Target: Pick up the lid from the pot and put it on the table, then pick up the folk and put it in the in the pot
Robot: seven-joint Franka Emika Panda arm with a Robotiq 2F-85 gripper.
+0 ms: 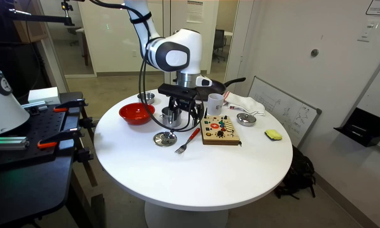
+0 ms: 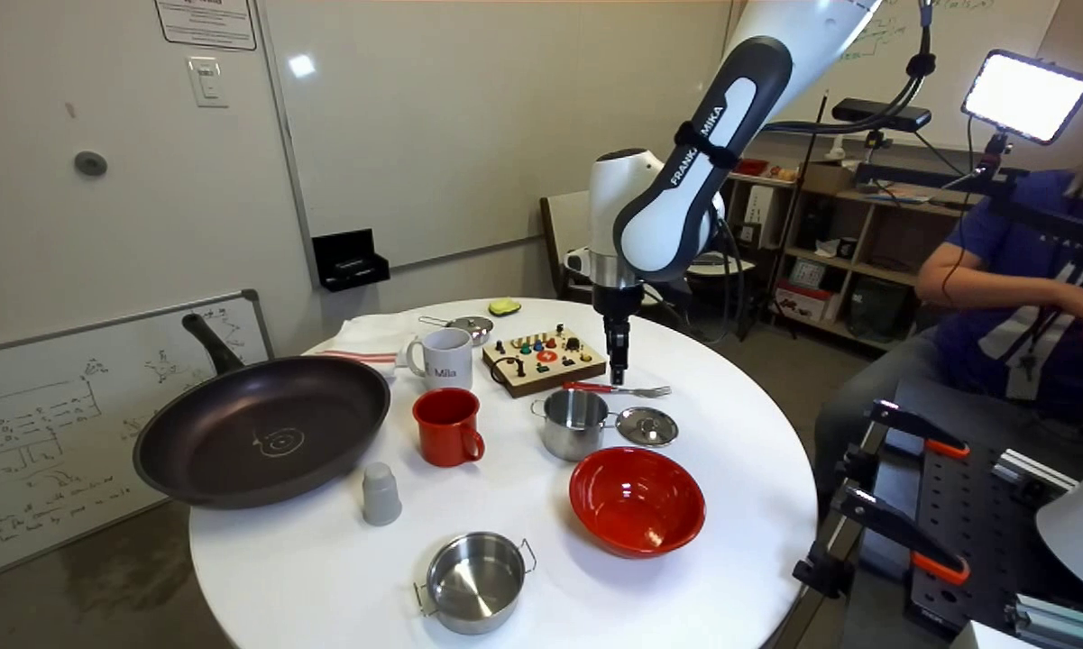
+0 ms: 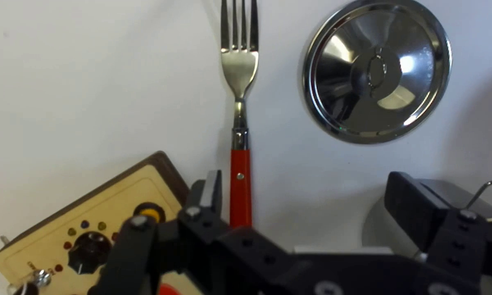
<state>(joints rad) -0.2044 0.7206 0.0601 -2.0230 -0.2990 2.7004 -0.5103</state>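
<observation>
pincer: spread wide, grasping nothing
fork: handle between the 2 jaws in wrist view, off-centre toward button board
fork axis: square to closing line

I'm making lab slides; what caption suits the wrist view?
Open gripper above the red-handled fork, silvery lid on the table.

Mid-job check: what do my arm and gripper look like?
The arm is white with rounded dark joint covers, a silvery wrist collar and black cables. White lettering shows FRANKA and MIKA either side of a black strap. The gripper is black with two jointed fingers and silvery screws.
</observation>
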